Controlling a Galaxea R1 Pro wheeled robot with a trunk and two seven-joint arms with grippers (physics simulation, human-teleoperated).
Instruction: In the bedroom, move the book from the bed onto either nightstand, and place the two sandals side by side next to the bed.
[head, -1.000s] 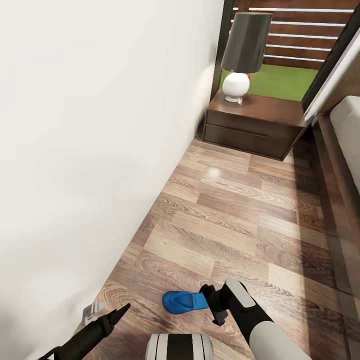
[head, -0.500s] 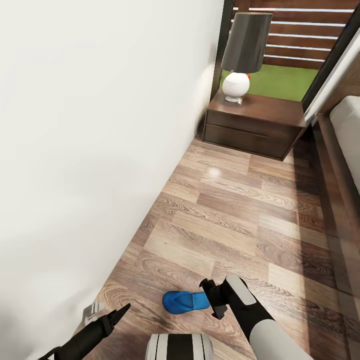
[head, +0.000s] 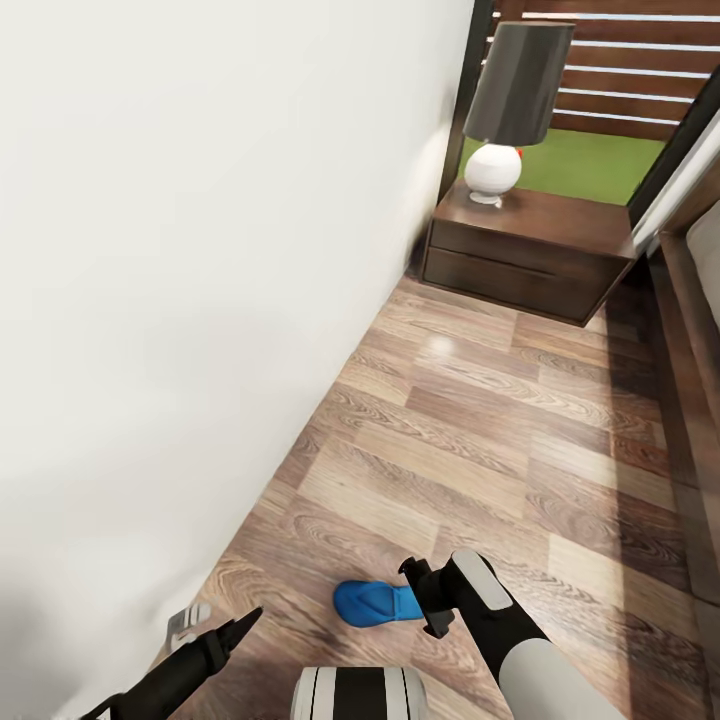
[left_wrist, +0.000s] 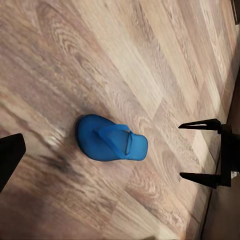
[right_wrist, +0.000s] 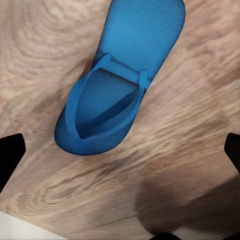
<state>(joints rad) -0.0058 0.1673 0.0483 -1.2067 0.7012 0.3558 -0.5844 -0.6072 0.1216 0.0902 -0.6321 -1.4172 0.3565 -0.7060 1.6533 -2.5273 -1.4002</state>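
Right gripper (head: 421, 598) hangs low with jaws spread wide, while the left gripper (head: 240, 623) points forward, jaws parted.

The wood-plank floor (head: 480, 440) runs from the white wall toward the nightstand (head: 530, 250) at one o'clock in the head view. One blue sandal (head: 372, 603) lies flat on the planks at six o'clock, strap side up. On the nightstand's glossy top stands a lamp (head: 510, 110) with a round white base and a dark shade.
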